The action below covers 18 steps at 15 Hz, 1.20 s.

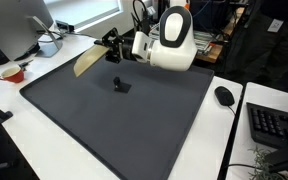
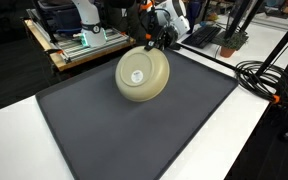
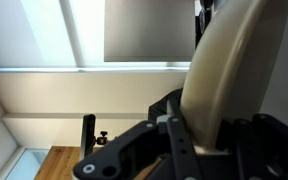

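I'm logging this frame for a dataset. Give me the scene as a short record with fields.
held: beige bowl, tilted on its side, lifted above the dark mat
grasp: tool shut on the bowl's rim
surface: mat lies on a white table
on the mat: small black object, apart from the bowl
beside the mat: computer mouse, keyboard

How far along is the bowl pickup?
Done: bowl gripped at its rim, clear of the mat. In hand: end effector holds it tilted on edge in the air. Left: setting it down; it rests on nothing yet.
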Each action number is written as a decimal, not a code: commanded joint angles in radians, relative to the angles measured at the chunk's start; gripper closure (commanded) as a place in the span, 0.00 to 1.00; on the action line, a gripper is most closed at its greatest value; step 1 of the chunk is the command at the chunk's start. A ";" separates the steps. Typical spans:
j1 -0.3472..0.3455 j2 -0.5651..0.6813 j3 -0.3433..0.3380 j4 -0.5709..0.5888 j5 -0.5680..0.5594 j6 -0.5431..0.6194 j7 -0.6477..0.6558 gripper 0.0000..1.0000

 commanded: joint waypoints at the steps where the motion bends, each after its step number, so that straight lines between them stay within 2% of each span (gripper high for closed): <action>1: -0.008 0.003 0.011 0.003 -0.003 -0.006 -0.001 0.94; 14: -0.008 0.003 0.011 0.003 -0.003 -0.006 -0.001 0.94; 15: -0.008 0.003 0.011 0.003 -0.003 -0.006 -0.001 0.98; 18: 0.015 0.069 -0.008 0.054 -0.025 -0.073 -0.012 0.98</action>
